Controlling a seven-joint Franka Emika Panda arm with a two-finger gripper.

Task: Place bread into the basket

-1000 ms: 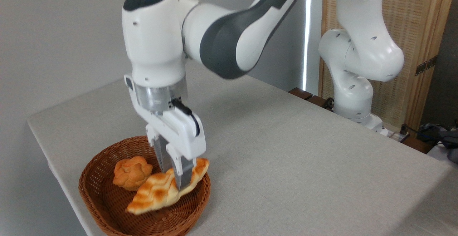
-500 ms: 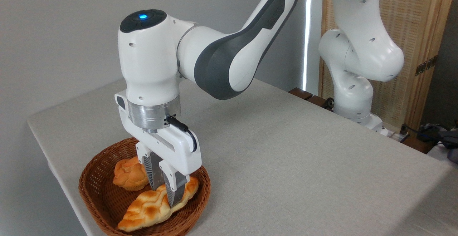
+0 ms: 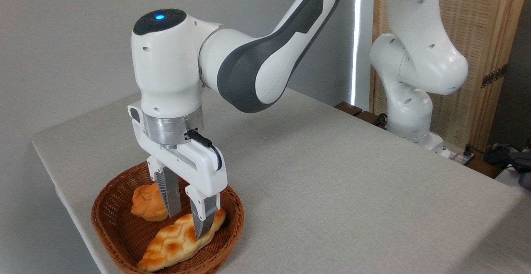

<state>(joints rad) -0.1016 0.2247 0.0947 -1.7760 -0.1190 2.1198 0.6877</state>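
Bread (image 3: pixel 178 240) lies inside the basket (image 3: pixel 103 216), long axis running from lower left to upper right; the gripper (image 3: pixel 184 224) straddles its upper end, fingers spread, beside the bun (image 3: pixel 145 203).

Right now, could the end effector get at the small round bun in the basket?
Probably yes: the end effector hangs open inside the basket, right beside the bun; only the bread lies below.

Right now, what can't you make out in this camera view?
- Basket: near rim cut off by the bottom edge.
- Round bun: right side hidden behind the gripper's far finger.
- Bread: whether the near finger touches it; the finger covers that spot.
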